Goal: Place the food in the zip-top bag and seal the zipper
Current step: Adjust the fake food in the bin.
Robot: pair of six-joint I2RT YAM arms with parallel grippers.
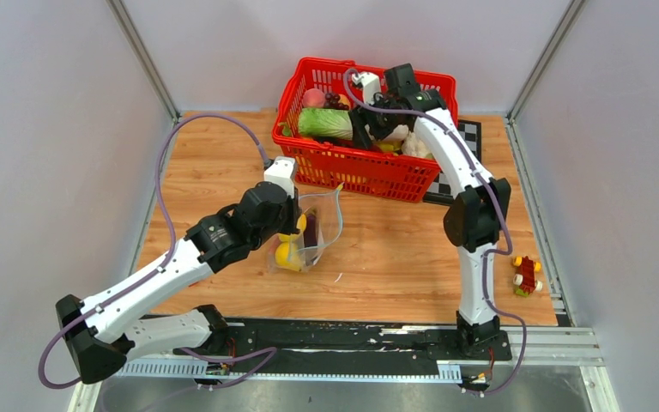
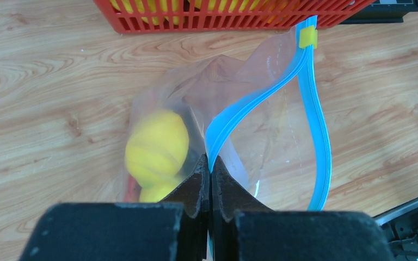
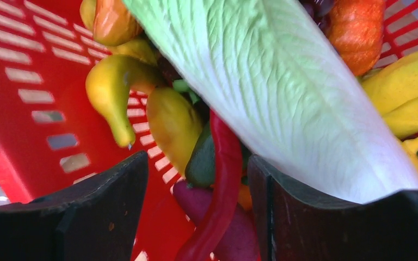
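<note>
The clear zip-top bag [image 1: 319,225] stands open on the wood table in front of the red basket. Yellow round fruits [image 2: 157,147] and a dark red piece lie inside it [image 1: 288,251]. My left gripper [image 2: 210,169] is shut on the near side of the teal zipper [image 2: 320,136], holding the mouth open; a yellow slider tab [image 2: 307,37] sits at the far end. My right gripper [image 3: 197,160] is open, down inside the basket [image 1: 360,172] over the food, with a red chili [image 3: 224,179] between its fingers, apart from both. Yellow pears [image 3: 111,87] lie beside it.
The long green-white cabbage [image 3: 272,81] lies across the basket against the right finger. An orange piece [image 3: 356,22], bananas [image 3: 408,92] and a cauliflower [image 1: 414,144] are also in the basket. A small red-yellow toy [image 1: 525,275] lies at the table's right. A black checkered board [image 1: 472,136] sits at the basket's right end.
</note>
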